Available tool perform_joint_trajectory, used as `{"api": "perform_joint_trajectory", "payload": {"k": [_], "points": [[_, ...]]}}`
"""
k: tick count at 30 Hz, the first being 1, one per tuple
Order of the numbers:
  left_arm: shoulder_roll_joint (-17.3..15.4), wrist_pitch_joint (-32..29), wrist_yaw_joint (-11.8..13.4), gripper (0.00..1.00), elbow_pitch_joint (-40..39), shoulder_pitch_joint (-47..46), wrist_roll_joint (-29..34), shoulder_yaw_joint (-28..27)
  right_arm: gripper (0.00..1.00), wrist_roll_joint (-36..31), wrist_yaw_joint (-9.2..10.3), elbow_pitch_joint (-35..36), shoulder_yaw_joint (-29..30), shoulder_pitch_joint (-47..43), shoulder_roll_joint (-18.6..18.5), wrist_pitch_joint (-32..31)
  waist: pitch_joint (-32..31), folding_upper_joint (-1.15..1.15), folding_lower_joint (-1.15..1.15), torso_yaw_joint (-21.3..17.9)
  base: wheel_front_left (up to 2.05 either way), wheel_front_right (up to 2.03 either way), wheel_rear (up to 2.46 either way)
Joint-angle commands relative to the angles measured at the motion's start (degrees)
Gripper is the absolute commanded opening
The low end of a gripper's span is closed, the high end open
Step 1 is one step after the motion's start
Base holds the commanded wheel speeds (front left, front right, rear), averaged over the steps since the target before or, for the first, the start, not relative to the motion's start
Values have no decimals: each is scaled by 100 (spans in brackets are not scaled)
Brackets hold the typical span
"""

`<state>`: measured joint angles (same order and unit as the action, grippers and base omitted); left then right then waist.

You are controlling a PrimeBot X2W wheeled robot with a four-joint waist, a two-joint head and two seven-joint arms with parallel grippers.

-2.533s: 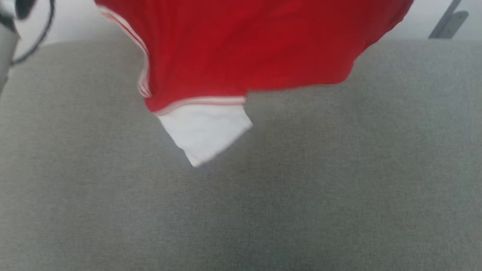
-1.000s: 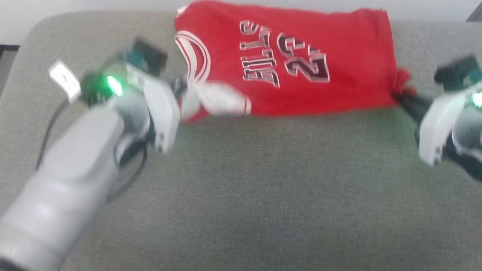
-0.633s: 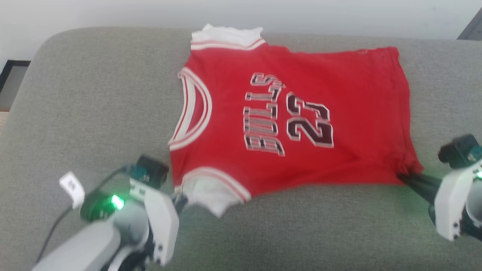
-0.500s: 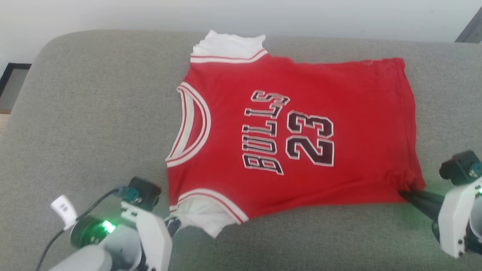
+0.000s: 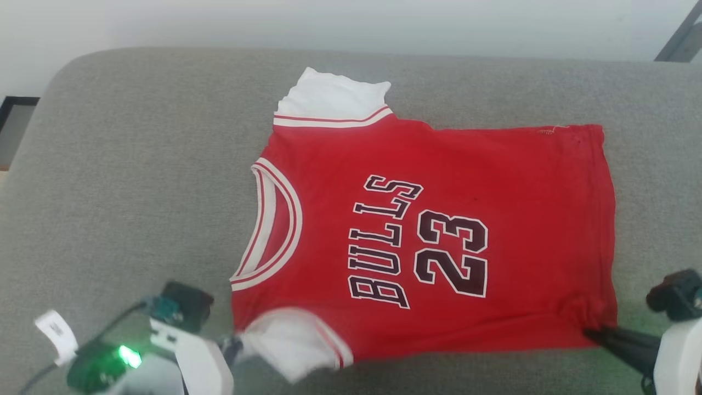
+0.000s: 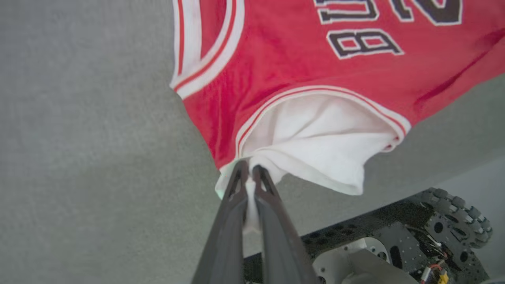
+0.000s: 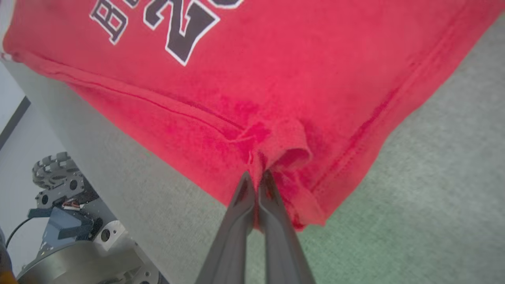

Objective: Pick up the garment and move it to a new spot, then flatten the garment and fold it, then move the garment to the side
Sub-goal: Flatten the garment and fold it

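Note:
The garment [image 5: 439, 230], a small red jersey with white sleeves and dark "BULLS 23" print, lies spread face up on the grey cushion [image 5: 137, 175], collar toward the left. My left gripper [image 5: 235, 346] is shut on the near white sleeve [image 6: 315, 146], whose edge is pinched between the fingers [image 6: 246, 177]. My right gripper [image 5: 595, 333] is shut on the near hem corner of the garment [image 7: 276, 79], red cloth bunched at the fingertips [image 7: 254, 179]. The far white sleeve [image 5: 334, 97] lies flat toward the back.
The cushion's near edge runs close under both grippers; beyond it the robot's wheeled base [image 6: 434, 232] shows, also the base [image 7: 63, 221] in the right wrist view. A pale wall [image 5: 351, 22] rises behind the cushion. Bare cushion stretches to the left of the garment.
The garment, earlier hanging in the air, has been laid out flat on the cushion. Both grippers drew toward the near edge, dragging it along, still shut on the sleeve and the hem corner.

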<state>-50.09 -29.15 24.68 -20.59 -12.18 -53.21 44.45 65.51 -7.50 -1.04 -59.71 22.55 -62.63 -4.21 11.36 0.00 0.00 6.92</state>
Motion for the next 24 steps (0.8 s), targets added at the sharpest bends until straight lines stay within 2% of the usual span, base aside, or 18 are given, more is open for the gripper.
{"api": "perform_joint_trajectory", "payload": {"k": [1, 5, 10, 12, 13, 14, 24], "points": [[-71, 28, 55, 0, -118, -203, 122, -80, 0, 23, 2, -25, 100, 10, -14, 107, 42, 0, 0, -40, 0, 0, 0], [-289, -52, 54, 0, -295, -686, 479, -237, 0, -122, 2, -72, 395, 208, 68, 329, 128, 0, 0, -145, 0, 0, 0], [-358, -153, -258, 0, -84, -1455, 843, -327, 0, -300, 2, -315, 788, 527, 332, 361, 253, 0, 0, -302, 0, 0, 0], [-247, -148, -449, 0, 156, -1752, 939, -321, 0, -398, 2, -487, 925, 668, 501, 310, 316, 0, 0, -355, 0, 0, 0], [-113, -105, -658, 0, 438, -2052, 985, -300, 0, -530, 2, -676, 1029, 829, 693, 233, 391, 0, 0, -409, 0, 0, 0], [-34, -89, -764, 0, 615, -2190, 1018, -271, 0, -582, 2, -773, 1079, 905, 808, 203, 428, 0, 0, -431, 0, 0, 0], [903, 139, -1659, 0, 2694, -3277, 1139, 7, 0, -878, 2, -1712, 1004, 1653, 1697, -137, 798, 0, 0, -562, 0, 0, 0]]}}
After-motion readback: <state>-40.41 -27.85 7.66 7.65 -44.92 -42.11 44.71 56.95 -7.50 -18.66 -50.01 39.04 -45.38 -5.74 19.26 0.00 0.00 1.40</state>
